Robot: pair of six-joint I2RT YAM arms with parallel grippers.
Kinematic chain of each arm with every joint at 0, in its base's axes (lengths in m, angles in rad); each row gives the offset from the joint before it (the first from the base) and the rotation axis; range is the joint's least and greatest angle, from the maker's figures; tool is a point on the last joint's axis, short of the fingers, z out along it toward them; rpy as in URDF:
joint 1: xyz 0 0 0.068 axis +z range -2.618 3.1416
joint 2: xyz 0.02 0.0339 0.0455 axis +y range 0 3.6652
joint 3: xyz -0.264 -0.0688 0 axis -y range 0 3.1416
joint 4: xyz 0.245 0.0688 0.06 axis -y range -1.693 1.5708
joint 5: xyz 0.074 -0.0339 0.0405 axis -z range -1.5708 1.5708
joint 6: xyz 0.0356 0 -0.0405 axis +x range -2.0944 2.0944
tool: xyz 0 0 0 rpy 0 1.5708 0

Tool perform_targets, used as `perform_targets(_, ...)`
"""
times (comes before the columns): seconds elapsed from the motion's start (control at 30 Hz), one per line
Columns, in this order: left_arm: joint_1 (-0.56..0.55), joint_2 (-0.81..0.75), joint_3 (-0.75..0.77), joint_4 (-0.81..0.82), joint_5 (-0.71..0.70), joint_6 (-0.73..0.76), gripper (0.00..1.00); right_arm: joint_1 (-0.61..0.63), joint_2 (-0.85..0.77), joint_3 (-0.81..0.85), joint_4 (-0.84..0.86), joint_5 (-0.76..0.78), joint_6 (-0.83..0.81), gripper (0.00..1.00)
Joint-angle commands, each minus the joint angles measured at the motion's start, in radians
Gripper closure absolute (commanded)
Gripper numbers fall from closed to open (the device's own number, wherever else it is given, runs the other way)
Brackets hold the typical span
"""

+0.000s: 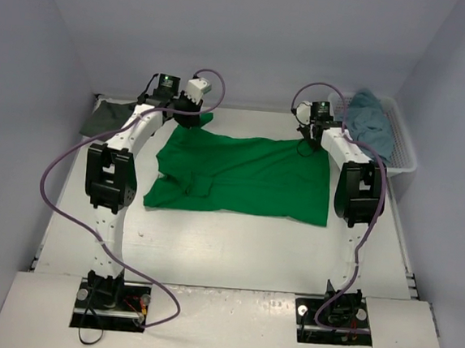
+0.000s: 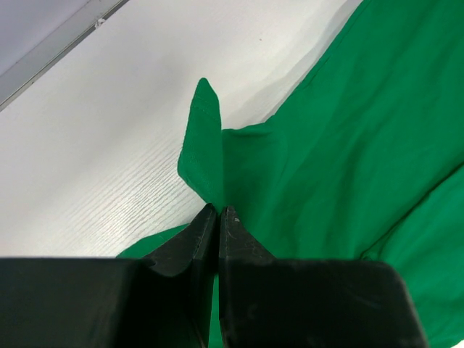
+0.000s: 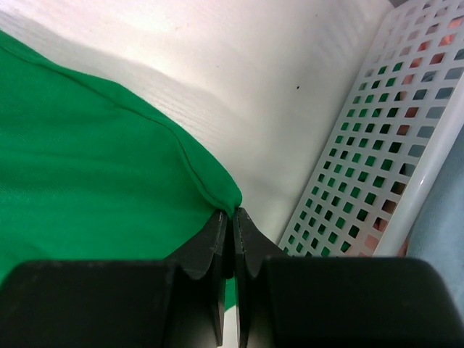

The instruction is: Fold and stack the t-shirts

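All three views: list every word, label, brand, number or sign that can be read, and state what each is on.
No readable text in any view.
The green t-shirt, the teal-blue t-shirt, the white basket and the table show no print.
The left wrist's green spot and the right wrist's green spot are too small to read.

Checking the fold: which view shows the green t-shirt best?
Top external: the whole green t-shirt shows, lying on the table. The wrist views show only corners pinched by the left gripper and right gripper.
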Motion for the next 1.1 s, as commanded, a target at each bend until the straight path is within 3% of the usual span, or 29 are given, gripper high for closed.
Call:
perform_targets(0.0, 0.013, -0.051, 0.036, 0.039, 0.022, 0.002, 1.0, -0.009, -0.084, 0.033, -0.006, 0.037, -0.001, 1.0)
perform_targets(0.27, 0.011, -0.079, 0.0, 0.04, 0.02, -0.004, 1.0, -0.011, -0.108, -0.04, -0.023, 0.051, -0.035, 1.0)
perform_targets(0.6, 0.013, -0.128, -0.017, 0.022, 0.006, -0.005, 1.0, -0.021, -0.028, -0.027, -0.04, 0.05, -0.043, 1.0)
perform_targets(1.07, 0.015, -0.246, -0.138, 0.061, 0.022, -0.001, 1.0, -0.015, -0.07, -0.046, -0.038, 0.014, -0.027, 1.0)
